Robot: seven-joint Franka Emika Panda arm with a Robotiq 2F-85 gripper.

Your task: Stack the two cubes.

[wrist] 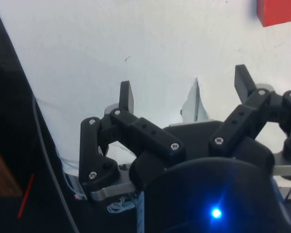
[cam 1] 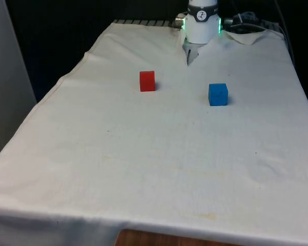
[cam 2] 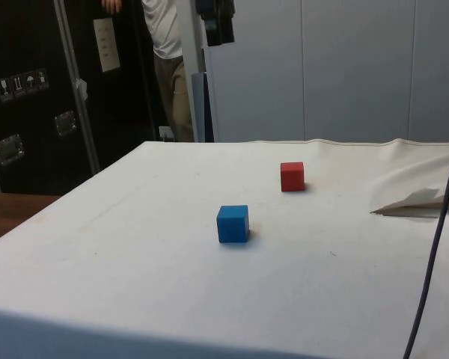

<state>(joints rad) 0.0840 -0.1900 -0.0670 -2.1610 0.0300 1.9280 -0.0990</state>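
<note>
A red cube (cam 1: 147,81) rests on the white cloth towards the front view's left. A blue cube (cam 1: 218,95) stands apart from it towards the front view's right and a little nearer the camera. From the side, the blue cube (cam 2: 233,224) is in front and the red cube (cam 2: 292,176) lies farther back. My gripper (wrist: 184,87) is open, held well above the cloth with nothing between its fingers (wrist: 126,96). In the wrist view the red cube (wrist: 275,12) lies far off beyond the fingertips.
A raised fold of the cloth (cam 1: 190,54) lies near the robot's base, below my gripper. A dark cable (cam 2: 434,247) hangs at the table's edge in the side view. A person (cam 2: 165,45) stands behind the table there.
</note>
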